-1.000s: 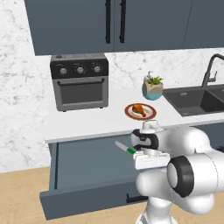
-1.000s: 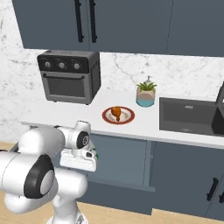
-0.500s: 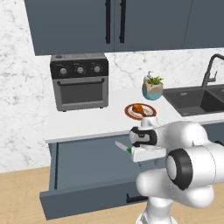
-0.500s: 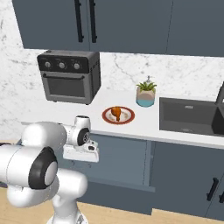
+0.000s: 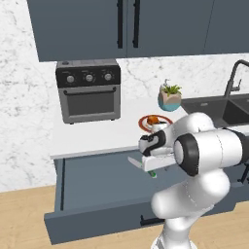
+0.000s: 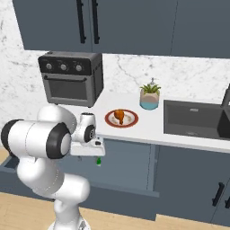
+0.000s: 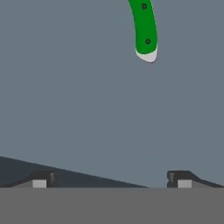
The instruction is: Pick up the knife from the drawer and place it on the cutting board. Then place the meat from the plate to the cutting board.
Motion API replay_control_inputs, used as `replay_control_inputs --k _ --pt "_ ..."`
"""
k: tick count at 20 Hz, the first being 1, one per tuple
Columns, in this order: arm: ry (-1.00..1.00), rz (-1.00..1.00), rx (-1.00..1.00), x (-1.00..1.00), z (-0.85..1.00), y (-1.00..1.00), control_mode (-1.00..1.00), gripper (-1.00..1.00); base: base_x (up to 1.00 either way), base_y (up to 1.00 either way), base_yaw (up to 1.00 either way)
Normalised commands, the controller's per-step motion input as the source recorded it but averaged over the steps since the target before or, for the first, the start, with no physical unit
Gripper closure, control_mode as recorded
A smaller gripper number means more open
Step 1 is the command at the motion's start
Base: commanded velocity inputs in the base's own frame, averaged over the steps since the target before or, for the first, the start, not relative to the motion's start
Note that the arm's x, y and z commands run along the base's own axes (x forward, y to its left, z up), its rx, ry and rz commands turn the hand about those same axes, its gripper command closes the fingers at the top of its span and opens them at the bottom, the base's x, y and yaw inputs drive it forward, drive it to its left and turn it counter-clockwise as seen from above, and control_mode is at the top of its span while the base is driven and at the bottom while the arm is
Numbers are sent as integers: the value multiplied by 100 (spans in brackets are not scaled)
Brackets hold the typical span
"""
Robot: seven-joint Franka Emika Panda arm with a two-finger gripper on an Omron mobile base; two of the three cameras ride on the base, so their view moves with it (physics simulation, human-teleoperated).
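The knife (image 7: 145,27) lies on the floor of the open drawer (image 5: 97,187). In the hand view its green handle reaches in from the top edge. In the left base view its pale blade (image 5: 134,162) pokes out left of my hand. My gripper (image 7: 111,180) hangs open over the drawer floor, short of the handle, with nothing between the fingertips (image 7: 41,180). The meat (image 5: 153,119) sits on the red-rimmed plate (image 5: 144,125) on the counter, just behind my hand. The cutting board is out of view.
A dark toaster oven (image 5: 89,91) stands at the back left of the white counter (image 5: 92,133). A teal bowl with a plant (image 5: 169,97) is behind the plate. A black sink (image 6: 193,119) and faucet are on the right. Blue-grey cabinets hang above.
My arm has swung its elbow and the hand has shifted slightly left and up over the drawer. The jaws stayed open. Knife, plate and meat have not moved.
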Motion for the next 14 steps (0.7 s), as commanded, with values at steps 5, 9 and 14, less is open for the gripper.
replay_control_inputs --k 5,9,14 --pt "-5 3 2 31 -37 -1 -100 -100 0 0 0" --pt "-3 1 2 34 -27 0 -100 -100 0 0 0" --pt "-2 1 3 38 -22 -2 -100 -100 0 0 0"
